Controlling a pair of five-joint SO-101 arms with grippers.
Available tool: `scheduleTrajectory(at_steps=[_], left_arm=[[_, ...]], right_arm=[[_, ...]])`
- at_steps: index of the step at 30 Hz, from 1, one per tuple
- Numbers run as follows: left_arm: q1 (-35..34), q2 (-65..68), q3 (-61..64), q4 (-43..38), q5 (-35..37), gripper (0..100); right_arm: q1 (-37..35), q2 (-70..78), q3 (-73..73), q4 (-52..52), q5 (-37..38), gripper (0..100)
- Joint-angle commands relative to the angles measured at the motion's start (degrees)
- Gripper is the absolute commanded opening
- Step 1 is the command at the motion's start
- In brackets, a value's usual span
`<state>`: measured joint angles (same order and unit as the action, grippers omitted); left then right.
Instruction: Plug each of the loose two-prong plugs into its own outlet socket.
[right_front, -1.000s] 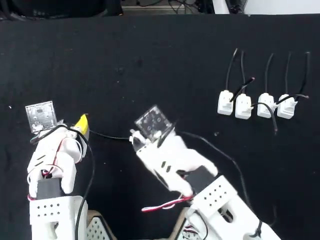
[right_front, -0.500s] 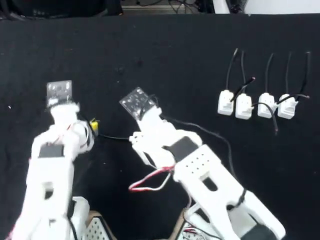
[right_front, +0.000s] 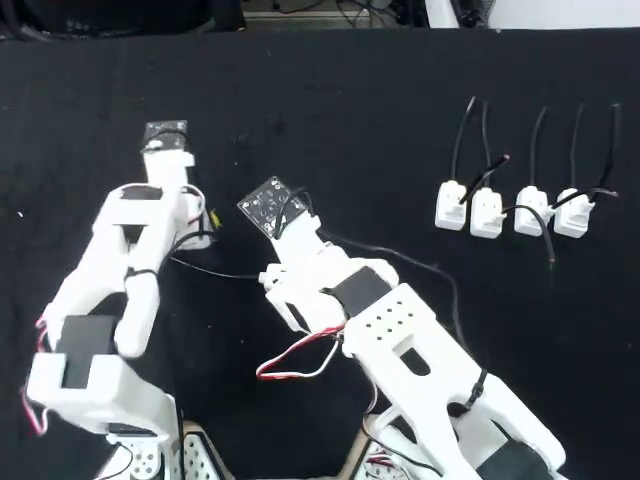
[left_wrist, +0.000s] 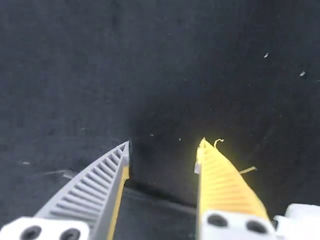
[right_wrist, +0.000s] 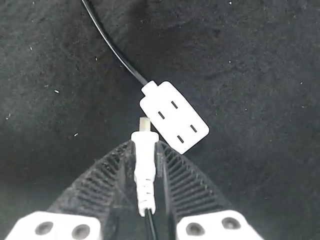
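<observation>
The table (right_front: 350, 100) is covered in a matte black, felt-like cloth flecked with pale lint.

The right end effector (right_wrist: 145, 145) is clenched on a loose plug (right_wrist: 144, 165). The plug is a narrow white plastic body with a ribbed sleeve at its rear, where a thin black cord leaves between the fingers. Its fingers (right_wrist: 187, 187) are dark wedges with fine cross ridges, and they press on both long sides of the plug. The plug's small squarish metal tip points forward out of the grip.

Just ahead of that tip lies the outlet socket (right_wrist: 174, 116), a flat white block with rounded corners, resting on the cloth at a diagonal. Its top face carries four short dark slots set in two pairs. The plug's tip sits right by the block's near edge, at its side rather than over a slot; whether it touches cannot be told. A smooth black cable (right_wrist: 112, 47) leaves one end of the block and curves away across the cloth.

The left end effector (left_wrist: 162, 147) is released and grips nothing. Its two ribbed, tapered fingers stand well apart over bare cloth, one grey with a yellow edge (left_wrist: 100, 185) and one yellow (left_wrist: 220, 180).

In the high view, a row of four white connectors (right_front: 486, 213) sits at the right of the table, well apart from both arms. They are small boxy plastic pieces set side by side, each with thin black wire rising from it.
</observation>
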<state>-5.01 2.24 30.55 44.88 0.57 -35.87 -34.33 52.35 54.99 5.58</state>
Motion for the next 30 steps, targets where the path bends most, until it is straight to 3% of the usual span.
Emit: scheduleTrajectory(at_steps=[1, 5, 16, 21, 30], left_arm=[[1.7, 0.5, -4.2, 6.0, -0.6, 22], [0.8, -0.1, -3.9, 13.2, -1.1, 22], [-4.6, -0.4, -0.4, 18.7, -4.3, 22], [-4.4, -0.5, -0.3, 23.2, -4.3, 22], [-4.5, -16.8, 11.4, 22.6, -5.2, 22]], right_arm=[[1.0, 0.7, -1.1, 0.1, 0.0, 1.1], [1.0, 0.7, -0.5, -0.5, 0.5, 1.1], [1.1, 7.4, -1.2, -3.0, 1.6, 1.0], [4.9, 8.0, -1.6, -3.3, 1.7, 1.0], [6.6, 8.4, -2.8, -3.3, 3.1, 1.0]])
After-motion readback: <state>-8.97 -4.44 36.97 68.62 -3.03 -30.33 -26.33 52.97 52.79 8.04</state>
